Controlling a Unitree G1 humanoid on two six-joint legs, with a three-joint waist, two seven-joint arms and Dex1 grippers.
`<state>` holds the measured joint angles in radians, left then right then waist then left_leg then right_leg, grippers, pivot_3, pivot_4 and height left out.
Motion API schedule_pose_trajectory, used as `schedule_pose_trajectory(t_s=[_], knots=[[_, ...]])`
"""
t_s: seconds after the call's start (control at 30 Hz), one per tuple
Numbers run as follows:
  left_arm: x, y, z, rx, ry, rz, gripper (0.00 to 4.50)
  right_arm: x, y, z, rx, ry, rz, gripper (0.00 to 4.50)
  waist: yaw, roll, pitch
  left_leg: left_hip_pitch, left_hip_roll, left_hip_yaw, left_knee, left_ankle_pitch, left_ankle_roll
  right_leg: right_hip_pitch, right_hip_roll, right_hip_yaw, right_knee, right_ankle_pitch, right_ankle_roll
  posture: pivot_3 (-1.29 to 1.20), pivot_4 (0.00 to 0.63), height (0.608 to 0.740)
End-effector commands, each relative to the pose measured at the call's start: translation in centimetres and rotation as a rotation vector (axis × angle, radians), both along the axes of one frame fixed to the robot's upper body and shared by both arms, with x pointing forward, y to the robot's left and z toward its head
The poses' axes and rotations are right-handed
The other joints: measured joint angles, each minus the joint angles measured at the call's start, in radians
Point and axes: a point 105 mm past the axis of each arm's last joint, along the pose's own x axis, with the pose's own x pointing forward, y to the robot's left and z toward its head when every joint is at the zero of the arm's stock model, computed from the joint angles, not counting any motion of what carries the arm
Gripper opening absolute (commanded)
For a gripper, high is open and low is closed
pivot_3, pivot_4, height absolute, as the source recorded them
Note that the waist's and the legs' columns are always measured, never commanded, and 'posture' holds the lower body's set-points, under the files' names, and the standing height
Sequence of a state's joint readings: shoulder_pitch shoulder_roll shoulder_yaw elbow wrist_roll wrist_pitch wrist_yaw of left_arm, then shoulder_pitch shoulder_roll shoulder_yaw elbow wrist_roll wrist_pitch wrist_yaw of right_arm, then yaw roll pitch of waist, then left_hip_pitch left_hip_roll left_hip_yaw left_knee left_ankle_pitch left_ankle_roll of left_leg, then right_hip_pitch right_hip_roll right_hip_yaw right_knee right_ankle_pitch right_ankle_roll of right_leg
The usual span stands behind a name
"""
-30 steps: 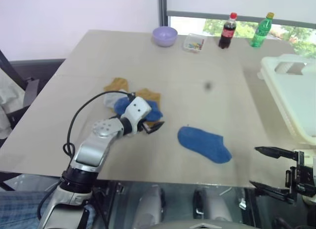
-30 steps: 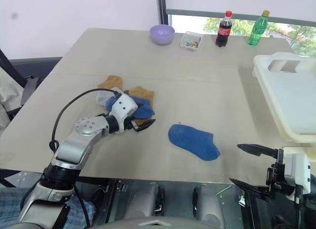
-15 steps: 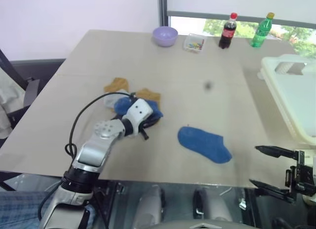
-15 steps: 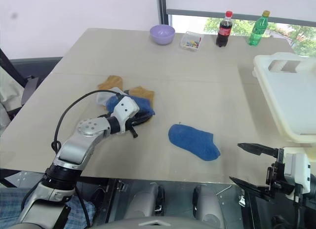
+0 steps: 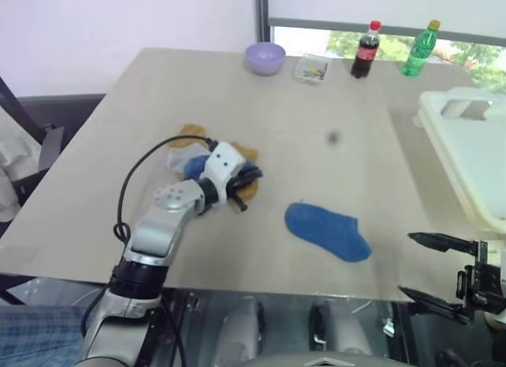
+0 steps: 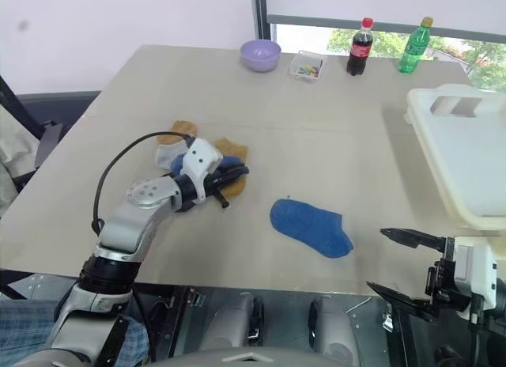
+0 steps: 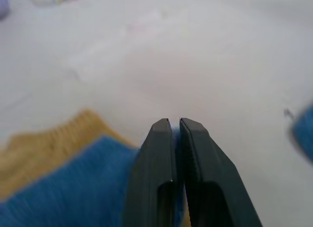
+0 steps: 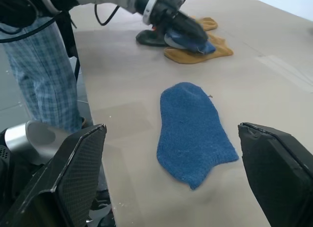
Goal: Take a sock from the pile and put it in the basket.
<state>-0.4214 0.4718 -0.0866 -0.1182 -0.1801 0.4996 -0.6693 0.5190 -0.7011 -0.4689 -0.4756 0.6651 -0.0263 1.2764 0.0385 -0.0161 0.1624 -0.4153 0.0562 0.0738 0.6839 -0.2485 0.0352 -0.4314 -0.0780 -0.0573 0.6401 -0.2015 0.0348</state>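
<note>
The left gripper (image 5: 251,175) was at the near edge of the pile (image 5: 207,157) on the tan table (image 5: 316,114), its two black fingers (image 7: 161,173) pressed almost together with a strip of blue sock (image 7: 73,188) pinched between them. In the right wrist view that blue sock (image 8: 188,40) sat bunched in the fingers, just above a mustard-orange sock (image 8: 198,54) lying flat on the table. Grey and more mustard socks lay behind the gripper, on its far side.

A second blue sock (image 5: 327,231) lay flat and alone on the table, well apart from the pile, between it and the right gripper (image 5: 427,266). The right gripper was at the table's near edge, its fingers (image 8: 73,173) spread wide with nothing between them.

The basket (image 5: 466,145), cream-white, stood at the right side of the table. At the far edge were a lilac bowl (image 5: 263,57), a small clear tray (image 5: 310,68), a cola bottle (image 5: 364,51) and a green bottle (image 5: 419,49).
</note>
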Motion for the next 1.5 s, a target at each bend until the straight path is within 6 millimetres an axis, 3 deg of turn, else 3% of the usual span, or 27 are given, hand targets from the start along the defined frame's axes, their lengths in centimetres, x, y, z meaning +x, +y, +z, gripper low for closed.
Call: schedule_pose_trajectory(t_s=[0.03,0.2,0.43,0.47,0.5,0.57,1.5], knots=[[0.3,-0.6,0.7,-0.025,-0.009,-0.001,0.31,0.0,0.4,0.6,-0.015,-0.038,0.016,4.42,-0.001,0.000,0.000,0.000,0.000,0.000,0.000,0.000,0.000,0.000,0.000,0.000,0.000,0.000,0.000,0.00,0.150,0.736],[-0.4,-1.0,-0.2,0.038,0.037,-0.050,0.31,0.1,0.2,0.6,-0.020,-0.048,0.001,4.42,0.000,0.000,0.000,0.000,0.000,0.000,0.000,0.000,0.000,0.000,0.000,0.000,0.000,0.000,0.000,0.00,0.150,0.736],[-1.8,0.0,0.2,0.007,0.064,-0.082,0.31,-0.4,0.4,0.6,-0.015,-0.044,-0.012,4.42,0.000,0.000,0.000,0.000,0.000,0.000,0.000,0.000,0.000,0.000,0.000,0.000,0.000,0.000,0.000,0.00,0.150,0.736],[-1.9,0.0,0.3,0.007,0.059,-0.084,0.90,-0.5,0.4,0.6,-0.014,-0.041,-0.013,4.42,0.000,0.000,0.000,0.000,0.000,0.000,0.000,0.000,0.000,0.000,0.000,0.000,0.000,0.000,0.000,0.00,0.150,0.736],[-1.9,0.1,0.3,0.015,0.054,-0.074,1.07,-0.6,0.5,0.5,-0.013,-0.038,-0.013,4.42,0.001,0.000,0.000,0.000,0.000,0.000,0.000,0.000,0.000,0.000,0.000,0.000,0.000,0.000,0.000,0.00,0.150,0.736],[-2.0,0.2,0.0,0.039,0.048,-0.067,1.87,-0.6,0.5,0.5,-0.012,-0.035,-0.015,4.42,0.001,0.000,0.000,0.000,0.000,0.000,0.000,0.000,0.000,0.000,0.000,0.000,0.000,0.000,0.000,0.00,0.150,0.736],[-1.2,0.1,-2.0,0.117,0.059,0.005,1.87,-0.6,0.1,0.0,-0.021,-0.032,-0.018,4.42,0.000,0.000,0.000,0.000,0.000,0.000,0.000,0.000,0.000,0.000,0.000,0.000,0.000,0.000,0.000,0.00,0.150,0.736]])
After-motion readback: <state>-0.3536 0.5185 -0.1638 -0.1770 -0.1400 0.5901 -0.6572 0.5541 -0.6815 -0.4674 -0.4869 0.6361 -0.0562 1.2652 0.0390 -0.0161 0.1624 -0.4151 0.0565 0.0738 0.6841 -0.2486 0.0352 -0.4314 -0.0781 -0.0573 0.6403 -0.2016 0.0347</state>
